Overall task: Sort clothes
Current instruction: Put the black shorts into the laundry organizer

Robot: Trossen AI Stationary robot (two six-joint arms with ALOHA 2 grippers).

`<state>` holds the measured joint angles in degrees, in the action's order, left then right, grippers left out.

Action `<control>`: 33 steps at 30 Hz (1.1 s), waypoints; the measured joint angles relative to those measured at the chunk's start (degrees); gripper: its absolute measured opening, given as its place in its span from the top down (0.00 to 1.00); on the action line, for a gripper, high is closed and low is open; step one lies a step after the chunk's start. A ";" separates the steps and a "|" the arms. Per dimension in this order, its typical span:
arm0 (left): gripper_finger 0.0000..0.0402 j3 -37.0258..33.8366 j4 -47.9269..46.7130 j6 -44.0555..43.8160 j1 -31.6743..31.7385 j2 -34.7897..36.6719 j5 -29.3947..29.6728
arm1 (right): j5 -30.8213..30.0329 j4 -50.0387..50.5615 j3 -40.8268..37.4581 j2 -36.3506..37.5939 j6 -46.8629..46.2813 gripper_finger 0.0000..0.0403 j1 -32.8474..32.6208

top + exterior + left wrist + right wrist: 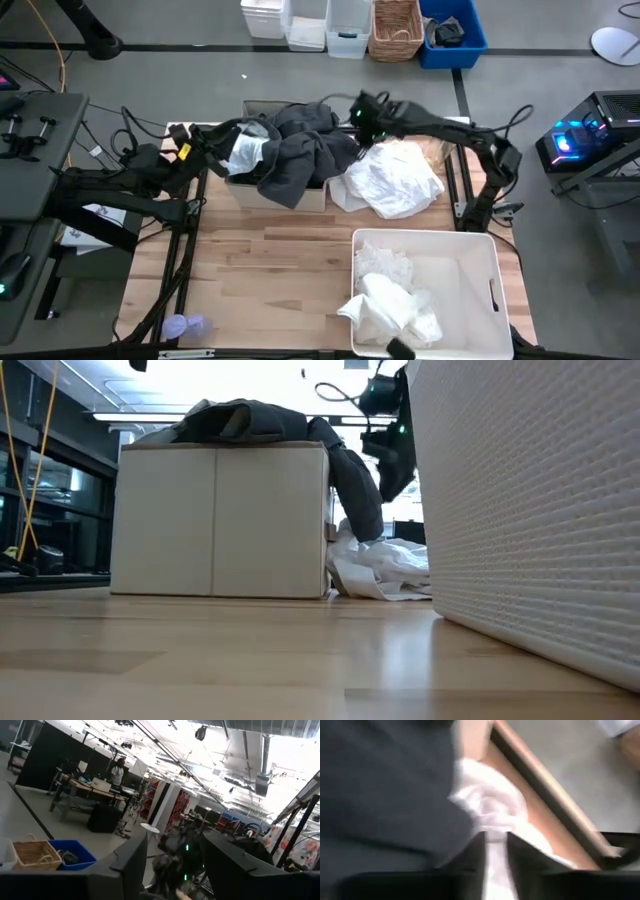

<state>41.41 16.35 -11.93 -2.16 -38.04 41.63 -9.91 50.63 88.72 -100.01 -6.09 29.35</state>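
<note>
A dark grey garment (300,155) is draped over a beige box (300,198) at the table's middle; one end hangs down the box's right side (358,490). A white piece (245,152) lies in the box by my left gripper (250,130), which is open, tipped upward and holds nothing (175,865). My right gripper (365,122) hovers over the box's far right corner, still closing and empty. A white garment pile (392,180) lies on the table right of the box. My right gripper holds nothing yet; a strip of white cloth (496,840) shows below, between its two fingers (475,857), beside the dark grey garment (385,785) and the box's rim (540,805). The fingers come from above.
A white bin (480,250) holding white clothes (395,300) stands at the near right and fills the low view's right side (530,510). A small lavender object (185,325) lies at the near left. Bare wood (270,270) lies in front of the box.
</note>
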 joint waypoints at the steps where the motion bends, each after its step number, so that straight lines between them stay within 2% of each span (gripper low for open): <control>1: 0.57 0.00 0.06 -0.02 -0.02 0.03 0.00 | -0.69 -1.53 -1.35 0.02 -0.74 0.91 -1.24; 3: 0.57 0.00 0.08 0.01 0.01 0.10 -0.02 | -4.79 -4.60 -1.94 0.09 -1.69 0.96 -4.11; 9: 0.57 0.00 0.19 0.01 -0.02 0.10 0.03 | -5.03 -10.71 -0.70 -2.04 -3.94 0.99 -9.85; 14: 0.57 0.00 0.21 0.03 -0.01 0.10 0.04 | 3.11 -22.48 0.84 -3.40 -4.45 1.00 -12.20; 24: 0.57 0.00 0.21 0.05 -0.01 0.15 0.09 | 4.67 -42.05 7.68 -4.19 -4.46 1.00 -16.24; 26: 0.57 0.00 0.25 0.11 0.01 0.17 0.29 | 4.56 -45.69 9.14 -5.81 -4.78 1.00 -16.85; 29: 0.57 0.00 1.56 3.15 0.01 0.20 1.41 | 5.46 -45.83 12.35 -10.22 -7.15 1.00 -17.39; 33: 0.57 0.00 9.84 10.01 0.17 1.28 2.50 | 6.00 -43.36 20.70 -20.24 -9.05 1.00 -17.85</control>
<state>41.41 26.19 -1.92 -1.99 -36.75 44.13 -3.91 7.27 109.42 -120.25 -15.15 11.51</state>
